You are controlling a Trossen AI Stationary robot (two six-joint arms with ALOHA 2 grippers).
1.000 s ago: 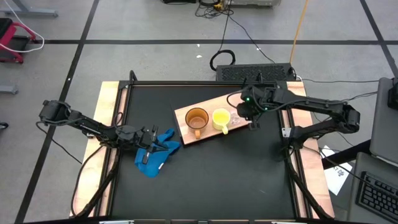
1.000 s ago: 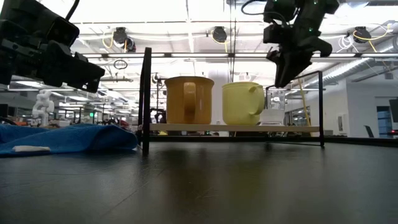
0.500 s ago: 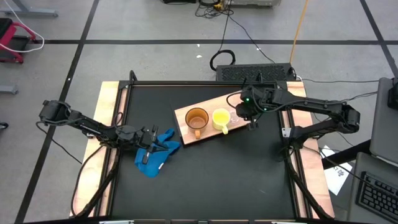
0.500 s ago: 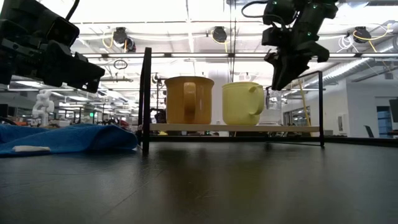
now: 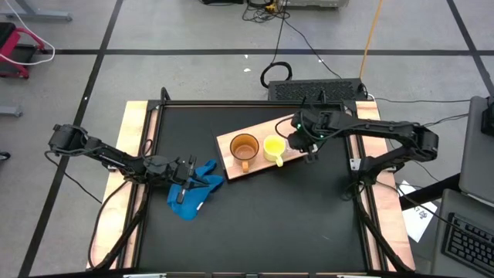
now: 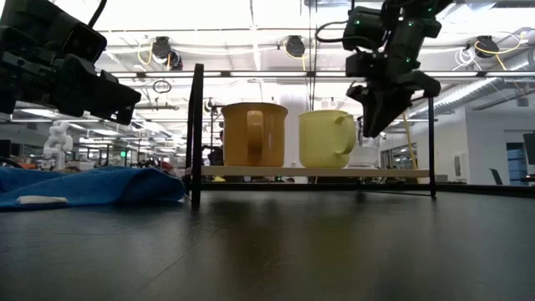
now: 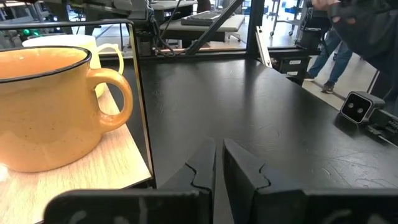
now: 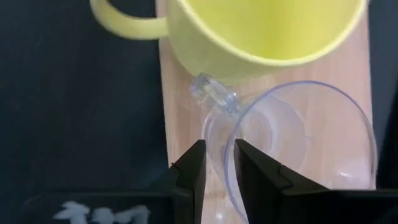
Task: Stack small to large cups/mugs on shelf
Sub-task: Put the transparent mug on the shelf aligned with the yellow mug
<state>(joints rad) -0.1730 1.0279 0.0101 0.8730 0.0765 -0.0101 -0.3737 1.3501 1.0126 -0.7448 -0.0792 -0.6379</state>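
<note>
By my dark fingers (image 8: 219,171) sits a clear plastic cup (image 8: 298,146) on pale-grained light wood board (image 8: 180,112), beside a yellow mug (image 8: 261,28). The orange-brown mug (image 7: 43,106) has a dark rim. Blue cloth (image 5: 197,189) lies on black tabletop (image 5: 262,224).

A: Any words, labels, brand names or numbers that can be read here?

B: None in full; white lettering shows only partly on the right gripper. The mugs, the shelf and the cloth carry no print, and the papers off the worktop are too small to read.
</note>
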